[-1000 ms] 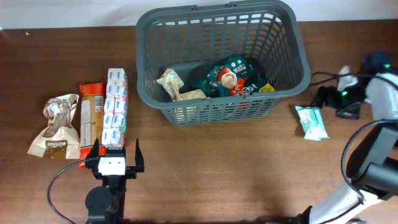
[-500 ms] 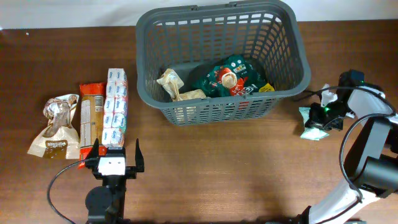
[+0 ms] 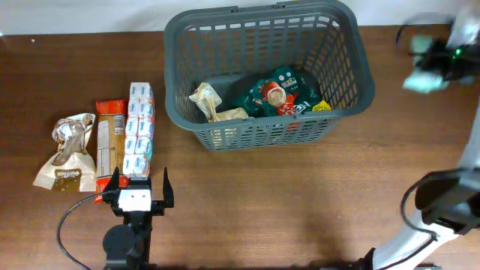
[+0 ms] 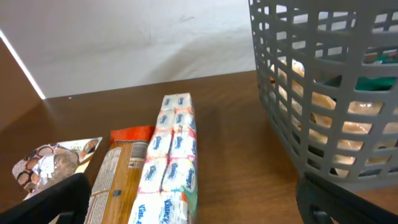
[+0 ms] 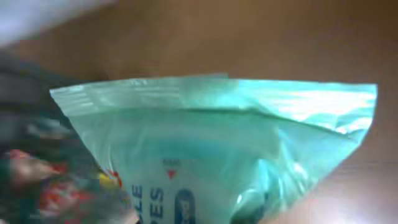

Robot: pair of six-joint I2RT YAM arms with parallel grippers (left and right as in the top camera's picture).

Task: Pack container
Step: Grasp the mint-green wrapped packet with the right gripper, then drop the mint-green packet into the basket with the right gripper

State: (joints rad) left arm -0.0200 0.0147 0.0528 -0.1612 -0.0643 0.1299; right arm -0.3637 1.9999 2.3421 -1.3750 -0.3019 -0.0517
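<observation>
The container (image 3: 262, 16) is a dark grey slotted basket at the back centre, also seen in the left wrist view (image 4: 311, 93). A green snack packet (image 3: 279, 91) and a tan bag (image 3: 210, 103) lie inside it. My right gripper (image 3: 442, 61) hangs blurred in the air right of the basket. It is shut on a teal wipes packet (image 3: 418, 79), which fills the right wrist view (image 5: 211, 143) and hides the fingers. My left gripper (image 3: 139, 196) stands open near the front edge, over the near end of a tissue pack (image 4: 171, 168), with nothing between its fingers.
Left of the basket lie the tissue pack (image 3: 139, 129), an orange-ended packet (image 3: 111, 139) and a tan printed bag (image 3: 67, 154), side by side. Cables and the right arm's base (image 3: 442, 202) stand at the right edge.
My right gripper came down on the teal wipes packet on the table right of the basket, shut on it and lifted it up and back. The left arm has not moved.
</observation>
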